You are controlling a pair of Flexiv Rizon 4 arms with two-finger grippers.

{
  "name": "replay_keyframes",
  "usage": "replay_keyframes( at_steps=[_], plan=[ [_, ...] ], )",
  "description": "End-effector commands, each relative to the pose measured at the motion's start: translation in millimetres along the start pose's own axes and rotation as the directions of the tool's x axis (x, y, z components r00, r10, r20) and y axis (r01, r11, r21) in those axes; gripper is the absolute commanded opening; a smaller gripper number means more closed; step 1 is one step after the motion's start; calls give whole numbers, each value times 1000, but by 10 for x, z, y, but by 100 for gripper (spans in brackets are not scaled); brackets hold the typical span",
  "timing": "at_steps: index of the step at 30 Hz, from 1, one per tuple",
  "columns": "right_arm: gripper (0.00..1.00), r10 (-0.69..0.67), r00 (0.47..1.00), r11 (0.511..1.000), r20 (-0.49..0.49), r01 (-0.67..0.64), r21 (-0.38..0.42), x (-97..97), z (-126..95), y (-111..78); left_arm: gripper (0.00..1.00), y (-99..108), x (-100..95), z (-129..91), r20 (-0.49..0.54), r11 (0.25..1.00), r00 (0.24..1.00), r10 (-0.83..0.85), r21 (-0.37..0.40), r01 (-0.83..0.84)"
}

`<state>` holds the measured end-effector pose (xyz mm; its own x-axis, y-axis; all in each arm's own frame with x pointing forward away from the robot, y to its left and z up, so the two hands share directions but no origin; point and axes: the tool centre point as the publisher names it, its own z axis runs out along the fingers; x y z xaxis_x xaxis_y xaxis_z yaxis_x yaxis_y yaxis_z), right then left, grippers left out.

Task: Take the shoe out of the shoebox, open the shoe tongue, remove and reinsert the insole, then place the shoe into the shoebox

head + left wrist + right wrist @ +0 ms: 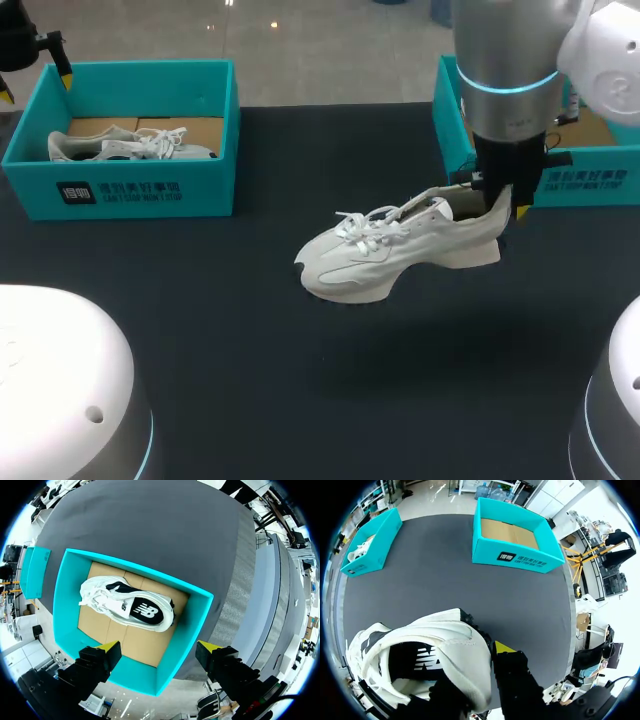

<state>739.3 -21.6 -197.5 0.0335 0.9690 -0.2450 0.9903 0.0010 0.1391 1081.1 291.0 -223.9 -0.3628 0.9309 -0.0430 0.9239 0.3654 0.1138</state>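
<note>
A white laced shoe point(400, 250) is over the middle of the dark table, toe pointing left. My right gripper point(497, 198) comes down from above and is shut on its heel collar. In the right wrist view one yellow-tipped finger point(502, 648) presses the outside of the shoe's heel point(455, 645); the other finger is hidden inside the shoe. The open teal shoebox point(590, 175) behind the right arm has a bare cardboard floor point(509, 531). My left gripper point(157, 647) hangs open high over the left teal box point(70, 605), holding nothing.
The left teal box point(130, 190) at the back left holds a second white shoe point(130, 145), which stands upright in the left wrist view point(127, 605). My left arm's fingertips point(65, 76) hover at that box's far left corner.
</note>
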Motion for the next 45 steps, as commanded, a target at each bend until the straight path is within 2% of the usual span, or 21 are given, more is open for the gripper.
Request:
replay_keyframes(
  at_steps=[1, 15, 23, 31, 39, 45],
  plan=[
    [0, 0, 1000, 1000, 0, 0, 5, 7, -6, 24, 100, 4, 3, -3, -1, 1000, 1000, 2, 0, -2],
    [0, 0, 1000, 1000, 0, 0, 5, 7, -6, 24, 100, 4, 3, -3, -1, 1000, 1000, 2, 0, -2],
    [0, -17, 1000, 999, 16, 17, 37, 491, 297, -58, 100, 4, 3, -3, -1, 1000, 1000, 2, 0, -2],
    [0, -48, 999, 996, -26, 50, 72, 892, 637, -152, 100, 4, 3, -3, -1, 1000, 1000, 2, 0, -2],
    [0, -35, 999, 996, -38, 38, 85, 1125, 993, -194, 100, 4, 3, -3, -1, 1000, 1000, 2, 0, -2],
    [0, -29, 999, 998, -36, 31, 56, 1244, 1246, -191, 100, 4, 3, -3, -1, 1000, 1000, 2, 0, -2]
  ],
)
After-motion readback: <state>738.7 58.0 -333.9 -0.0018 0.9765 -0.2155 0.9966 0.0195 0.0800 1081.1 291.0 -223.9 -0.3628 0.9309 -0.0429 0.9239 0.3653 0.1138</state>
